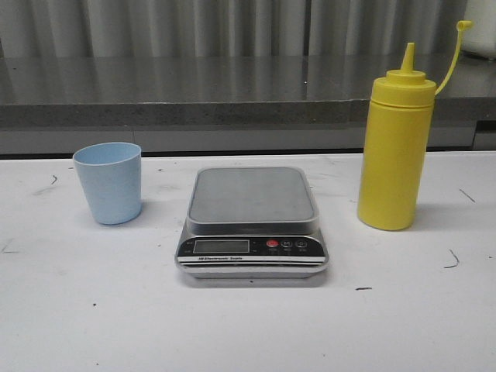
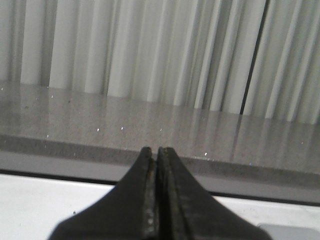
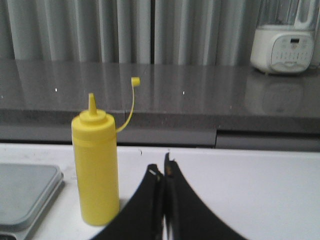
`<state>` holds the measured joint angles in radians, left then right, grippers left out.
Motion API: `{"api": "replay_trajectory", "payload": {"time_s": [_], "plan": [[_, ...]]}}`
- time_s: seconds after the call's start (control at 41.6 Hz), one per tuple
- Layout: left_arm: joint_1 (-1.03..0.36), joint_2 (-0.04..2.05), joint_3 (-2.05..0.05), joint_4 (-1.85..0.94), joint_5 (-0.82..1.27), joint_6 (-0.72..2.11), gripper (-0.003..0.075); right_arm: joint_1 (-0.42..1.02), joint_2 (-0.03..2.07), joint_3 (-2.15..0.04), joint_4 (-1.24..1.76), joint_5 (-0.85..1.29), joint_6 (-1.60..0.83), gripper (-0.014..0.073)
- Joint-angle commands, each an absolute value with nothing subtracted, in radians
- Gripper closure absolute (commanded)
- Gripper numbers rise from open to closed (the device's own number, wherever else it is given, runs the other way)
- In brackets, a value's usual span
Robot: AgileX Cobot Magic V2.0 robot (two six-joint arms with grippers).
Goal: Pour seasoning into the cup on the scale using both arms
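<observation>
The yellow seasoning bottle (image 1: 395, 151) stands upright on the white table, right of the scale, its cap hanging open on its strap. The silver scale (image 1: 252, 221) sits in the middle with a bare platform. The pale blue cup (image 1: 109, 182) stands upright on the table left of the scale, not on it. Neither arm shows in the front view. My left gripper (image 2: 156, 150) is shut with nothing in it, facing the grey counter. My right gripper (image 3: 161, 170) is shut and empty, just right of the seasoning bottle (image 3: 95, 160) and apart from it.
A grey counter ledge (image 1: 232, 93) runs along the back of the table, with a curtain behind. A white appliance (image 3: 282, 42) stands on the counter at the far right. The scale's corner (image 3: 25, 192) lies left of the bottle in the right wrist view.
</observation>
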<state>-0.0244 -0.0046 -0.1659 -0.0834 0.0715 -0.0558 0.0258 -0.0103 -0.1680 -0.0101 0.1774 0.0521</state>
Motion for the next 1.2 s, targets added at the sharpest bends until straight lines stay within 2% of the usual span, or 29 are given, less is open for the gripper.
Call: {"api": "replay_trajectory", "payload": {"time_s": [0.0,0.24,0.361,0.529,0.889,0.985,1.057,1.106,1.178], "plan": [[-0.033,0.044,-0.306,-0.078,0.108,-0.059,0.074,0.024,0.042,-0.323,-0.043,0.19,0.042,0.0662],[-0.033,0.267,-0.599,-0.042,0.335,-0.059,0.074,0.024,0.238,-0.574,-0.073,0.348,0.041,0.0662],[-0.033,0.369,-0.677,-0.042,0.411,-0.059,0.074,0.024,0.352,-0.648,-0.073,0.471,0.041,0.0662],[-0.033,0.489,-0.666,-0.042,0.434,-0.059,0.074,0.024,0.501,-0.651,-0.073,0.541,0.041,0.0662],[-0.033,0.662,-0.649,-0.037,0.432,-0.059,0.074,0.024,0.719,-0.651,-0.07,0.545,0.041,0.0645],[-0.033,0.698,-0.649,-0.01,0.432,-0.059,0.0738,0.026,0.751,-0.651,-0.07,0.551,0.041,0.0543],[-0.035,0.721,-0.652,-0.01,0.434,-0.059,0.0706,0.026,0.761,-0.651,-0.07,0.551,0.041,0.0408],[-0.04,0.733,-0.656,-0.01,0.434,-0.059,0.0647,0.026,0.761,-0.651,-0.067,0.551,0.041,0.0281],[-0.057,0.751,-0.669,-0.008,0.436,-0.059,0.0519,0.026,0.761,-0.651,-0.068,0.55,0.041,0.0137]]}}
